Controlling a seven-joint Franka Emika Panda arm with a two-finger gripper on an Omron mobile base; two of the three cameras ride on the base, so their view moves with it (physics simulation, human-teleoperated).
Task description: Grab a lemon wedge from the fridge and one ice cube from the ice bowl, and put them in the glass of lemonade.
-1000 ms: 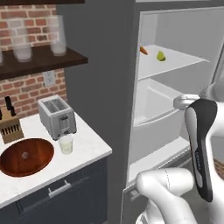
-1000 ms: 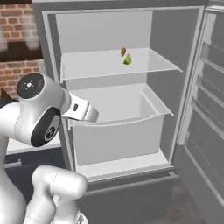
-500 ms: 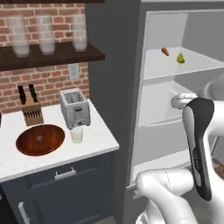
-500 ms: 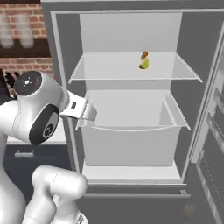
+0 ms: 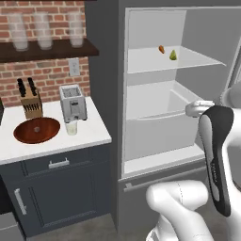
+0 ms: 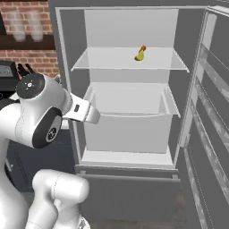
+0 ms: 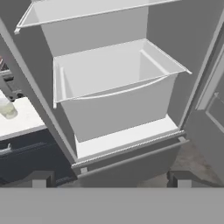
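The base has driven round, so the fridge [image 6: 129, 89] now faces squarely; its shelf holds the lemon wedge [image 6: 139, 56], and the gripper [image 7: 109, 180] gapes wide in front of the drawer [image 7: 116, 87].

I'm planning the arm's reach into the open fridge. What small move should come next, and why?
Probably raise the hand toward the glass shelf. The lemon wedge lies there beside a small orange lump, while the open pincer points lower, at the drawer and holds nothing. The fridge door already stands open, so lifting and aiming at the wedge seems the sensible first step.
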